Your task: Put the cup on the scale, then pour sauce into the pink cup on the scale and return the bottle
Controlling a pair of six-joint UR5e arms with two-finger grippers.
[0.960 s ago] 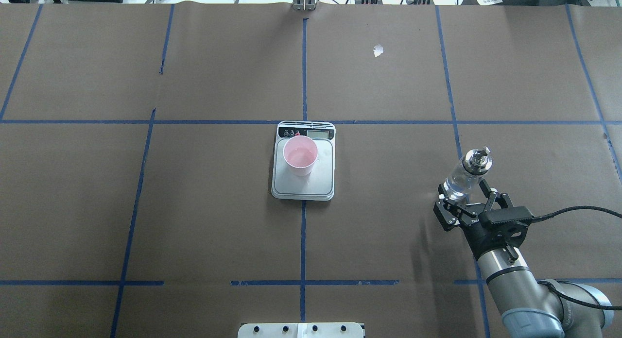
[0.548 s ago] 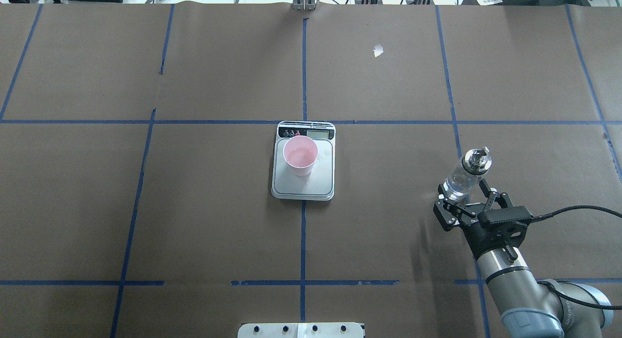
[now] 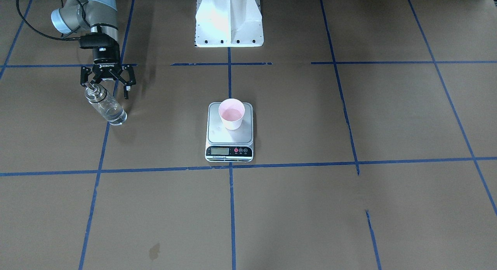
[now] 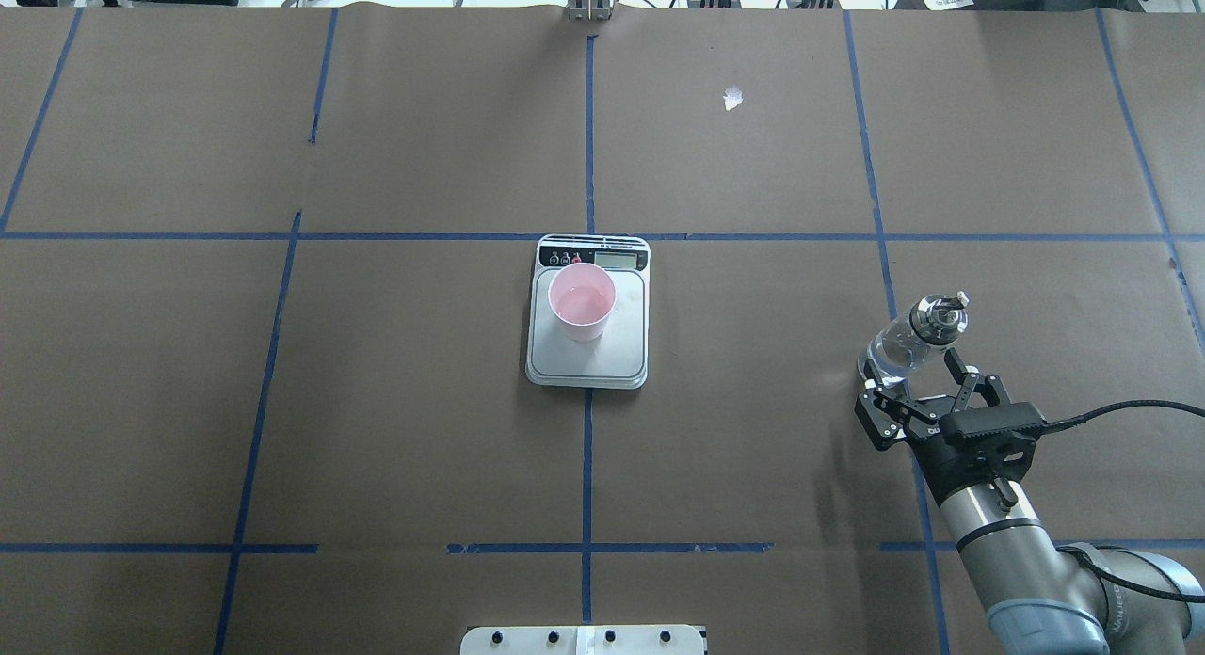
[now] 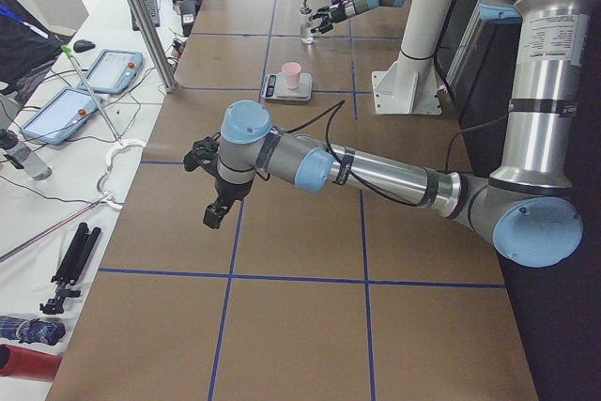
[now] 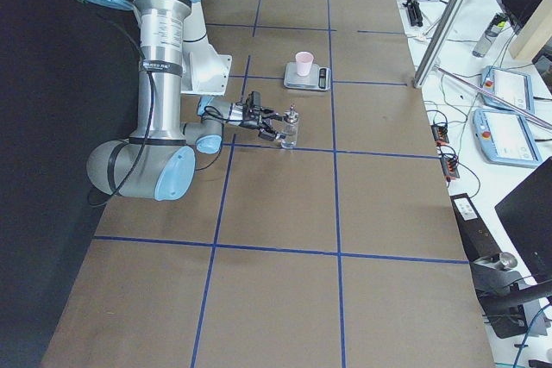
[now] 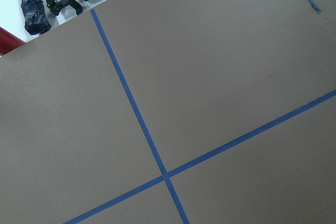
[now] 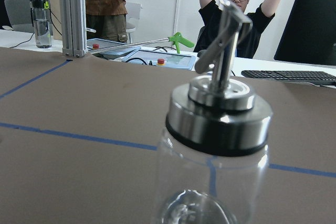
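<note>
The pale pink cup stands upright on the silver scale at the table's middle. The clear glass bottle with its silver spout cap stands upright on the table at the robot's right, with clear liquid in its lower part. It fills the right wrist view. My right gripper is open just behind the bottle, its fingers wide apart and off the glass. My left gripper shows only in the exterior left view, far from the scale, and is open.
The white robot base plate sits at the robot's edge of the table. A small white scrap lies far right of centre. Blue tape lines cross the brown paper. A tripod and a folded umbrella lie past the table's left end.
My right gripper has moved slightly right. The bottle still stands close to the fingers. Cup and scale have not moved.
</note>
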